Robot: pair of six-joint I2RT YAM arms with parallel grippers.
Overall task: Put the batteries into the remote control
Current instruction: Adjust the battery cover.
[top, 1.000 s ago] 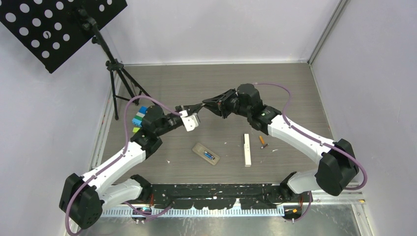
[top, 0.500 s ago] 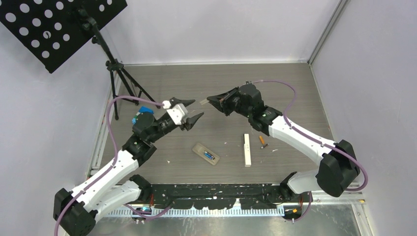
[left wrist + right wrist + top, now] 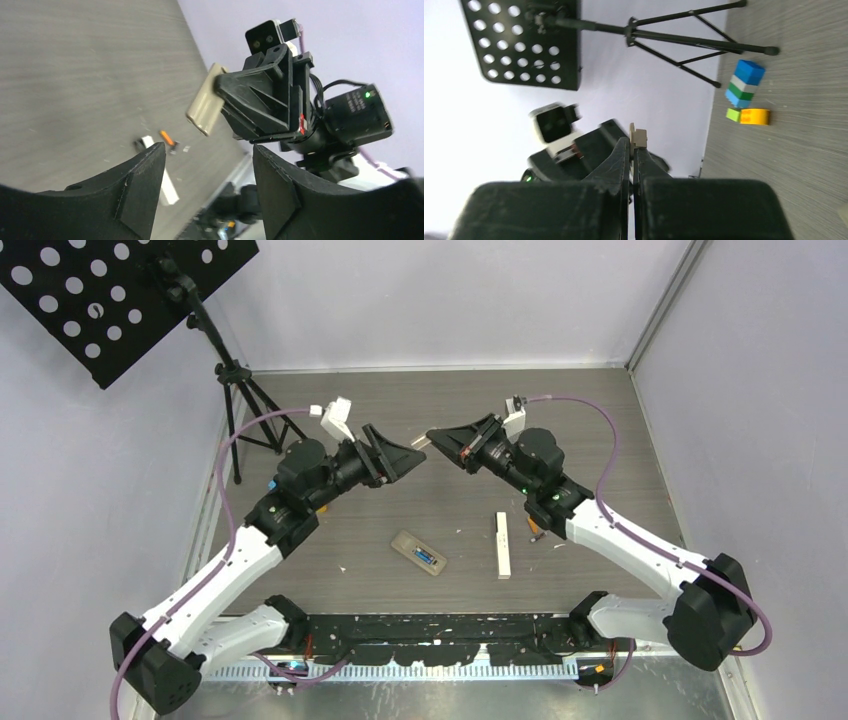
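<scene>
The beige remote control point(image 3: 419, 553) lies open-backed on the table with a blue battery point(image 3: 429, 559) in its bay. An orange-handled hammer point(image 3: 534, 527) lies to the right of a white bar point(image 3: 503, 544); it also shows as the orange-handled tool point(image 3: 167, 137) in the left wrist view. My right gripper point(image 3: 437, 437) is raised above the table and shut on a flat beige cover piece point(image 3: 639, 136), whose end sticks out past the tips. My left gripper point(image 3: 405, 454) faces it, open and holding nothing, a short gap from the cover piece point(image 3: 206, 100).
A black music stand point(image 3: 130, 295) on a tripod stands at the back left. A stack of coloured toy blocks point(image 3: 745, 82) and an orange block point(image 3: 755, 116) sit near the tripod's feet. White walls close in the table on three sides.
My left gripper opened and let go of the beige cover piece while my right gripper shut on it. The two grippers then drew apart and both wrists turned and rose.
</scene>
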